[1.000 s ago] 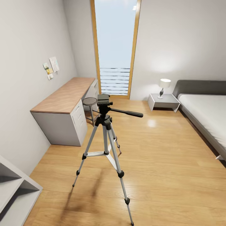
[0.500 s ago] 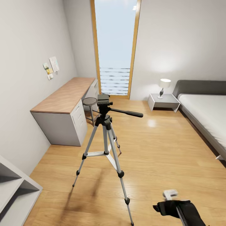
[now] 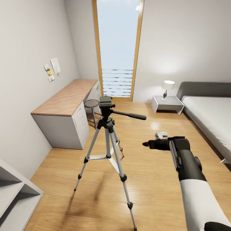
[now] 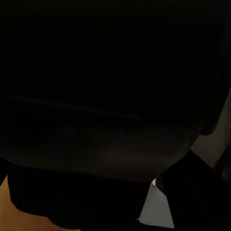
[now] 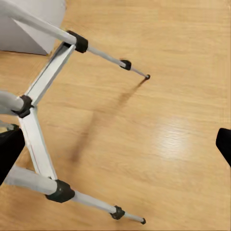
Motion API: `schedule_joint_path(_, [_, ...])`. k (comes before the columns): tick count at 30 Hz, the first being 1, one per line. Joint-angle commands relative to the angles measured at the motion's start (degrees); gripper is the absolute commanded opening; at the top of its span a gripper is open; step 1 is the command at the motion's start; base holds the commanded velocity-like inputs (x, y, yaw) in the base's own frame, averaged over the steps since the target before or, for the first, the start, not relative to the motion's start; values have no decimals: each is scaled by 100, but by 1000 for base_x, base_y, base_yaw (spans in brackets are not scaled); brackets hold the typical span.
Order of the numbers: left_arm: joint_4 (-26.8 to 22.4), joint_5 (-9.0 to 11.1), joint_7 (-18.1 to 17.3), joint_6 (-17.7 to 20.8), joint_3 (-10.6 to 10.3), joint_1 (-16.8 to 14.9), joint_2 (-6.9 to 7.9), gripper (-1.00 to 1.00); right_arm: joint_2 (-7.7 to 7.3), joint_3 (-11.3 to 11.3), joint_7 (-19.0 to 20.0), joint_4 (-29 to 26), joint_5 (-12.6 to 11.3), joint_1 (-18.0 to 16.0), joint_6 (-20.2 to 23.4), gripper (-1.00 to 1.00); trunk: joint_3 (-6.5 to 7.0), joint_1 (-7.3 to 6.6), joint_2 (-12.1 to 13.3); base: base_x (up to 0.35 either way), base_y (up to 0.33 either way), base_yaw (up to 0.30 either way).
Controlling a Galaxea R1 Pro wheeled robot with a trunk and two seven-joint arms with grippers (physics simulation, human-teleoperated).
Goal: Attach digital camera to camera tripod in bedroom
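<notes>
Silver-legged tripod stands mid-floor, head bare; right gripper raised to its right, grip state unclear; shelf unit near-left.

Bright window daylight; left wrist view dark

You see a silver brushed-metal, black-jointed camera tripod with matt black plastic head. Glossy light wood plank floor reflects the lamp glow. Matt wood-grain desk top on smooth grey cabinets. Your right arm's matt black gripper, smooth white shell behind it. Pale grey walls look matt.
</notes>
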Motion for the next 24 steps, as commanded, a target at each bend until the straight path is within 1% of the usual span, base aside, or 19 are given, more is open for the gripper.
schedule_joint_path(1, [1,-68,18,-15,42,-4,-1,-100,7,-2,172,-16,73,-97,16,100,-11,3,-10,0,0,0])
schedule_joint_path(2, [1,-68,10,-11,43,-4,1,-100,17,48,420,-38,76,-223,16,100,-11,3,-10,0,0,0])
schedule_joint_path(3, [0,-70,4,-7,44,-4,2,-100,17,250,735,-57,86,-303,16,100,-11,3,-10,0,0,0])
schedule_joint_path(4, [-1,-71,0,-5,43,-4,2,-100,15,383,893,-64,94,-332,16,100,-11,3,-10,0,0,0])
schedule_joint_path(5, [0,-69,-3,-1,46,-4,5,-100,3,626,1153,-76,112,-373,16,100,-11,3,-10,21,0,0])
schedule_joint_path(6, [0,-70,-4,0,46,-4,7,-100,-8,730,1257,-81,117,-387,16,100,-11,3,-10,48,0,0])
schedule_joint_path(7, [-1,-69,-9,6,44,-4,13,-100,-35,949,1478,-91,114,-416,16,100,-11,3,-10,162,0,0])
schedule_joint_path(9, [-1,-70,-12,10,42,-4,17,-100,-48,1067,1600,-99,104,-431,16,100,-11,3,-10,217,0,0])
schedule_joint_path(13, [-3,-66,-14,12,41,-4,23,-100,-57,1150,1686,-78,118,-441,16,100,-11,3,-10,275,0,0])
schedule_joint_path(19, [0,-68,-14,13,41,-4,23,-100,-61,1184,1712,-26,139,-445,16,100,-11,3,-10,292,0,0])
schedule_joint_path(24, [-1,-66,-15,13,41,-4,21,-100,-58,1195,1723,-15,137,-447,16,100,-11,3,-10,115,0,0])
